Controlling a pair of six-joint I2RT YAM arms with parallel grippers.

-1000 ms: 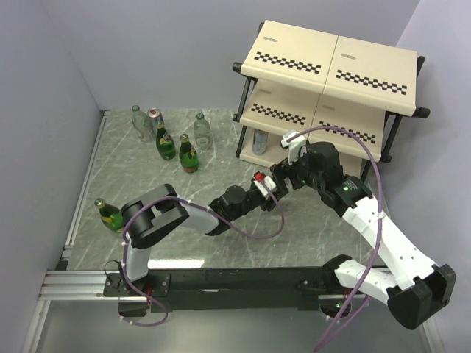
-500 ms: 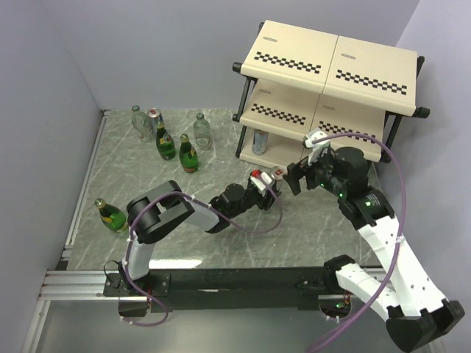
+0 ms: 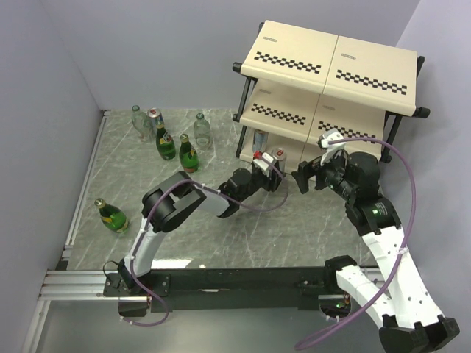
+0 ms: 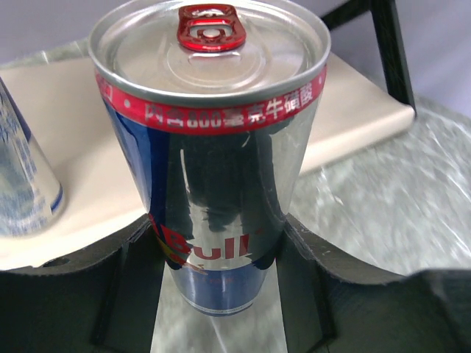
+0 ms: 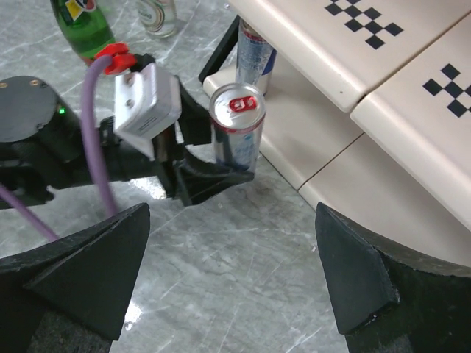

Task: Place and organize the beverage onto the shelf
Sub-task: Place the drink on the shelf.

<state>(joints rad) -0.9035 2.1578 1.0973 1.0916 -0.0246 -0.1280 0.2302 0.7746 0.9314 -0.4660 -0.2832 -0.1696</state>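
The left end effector (image 4: 219,229) is shut part way on a slim silver-and-blue metal can with a red ring at the top (image 4: 210,147). Its 2 black fingers (image 4: 125,272) press on the 2 sides of the can, low down. The can is upright. It is just in front of the bottom board of the big 3-level shelf with cream boards, black checked strips and a black tube frame (image 3: 331,73). I cannot tell if the can touches the grey marble-look surface (image 3: 243,235). The shelf stands at the far right corner of the surface. A 2nd silver-and-blue can (image 3: 260,140) stands on the bottom board, near the shelf's left end. The right end effector (image 3: 303,179) is wide open and has nothing in it. It is just right of the held can, over the surface in front of the shelf. Near the far left corner of the surface stand 2 clear glass bottles (image 3: 202,131), 2 green glass bottles with yellow labels (image 3: 165,143) and a 3rd silver-and-blue can (image 3: 154,115), all close together. 1 more green glass bottle (image 3: 110,215) is by the left edge, well apart from the others.
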